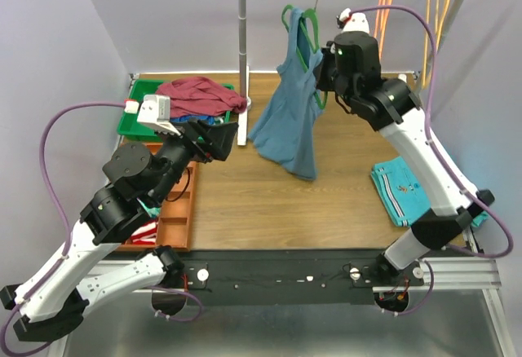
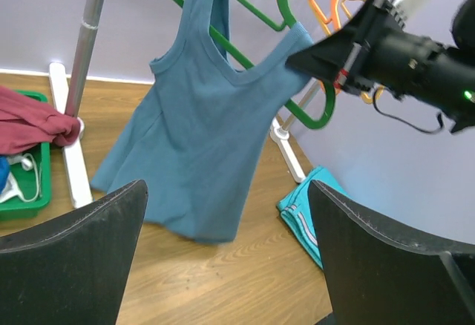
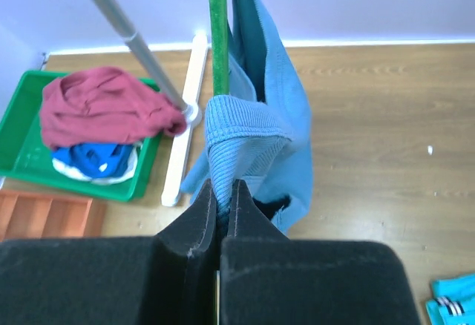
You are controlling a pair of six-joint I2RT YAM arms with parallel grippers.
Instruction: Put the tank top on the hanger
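Pinching tank top (image 2: 200,125) edge at hanger (image 3: 217,28) — right hand (image 3: 223,199) clamped; left hand (image 2: 226,188) apart.

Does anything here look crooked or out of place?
Yes: the hanger is tilted steeply, so the tank top droops lopsided from it, one shoulder bunched and pinched in the shut right gripper. Nothing looks spilled or torn.

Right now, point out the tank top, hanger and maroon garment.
tank top (image 1: 287,121), top external view, body middle.
hanger (image 3: 217,28), right wrist view, green bar.
maroon garment (image 1: 200,96), top external view, bunched middle.
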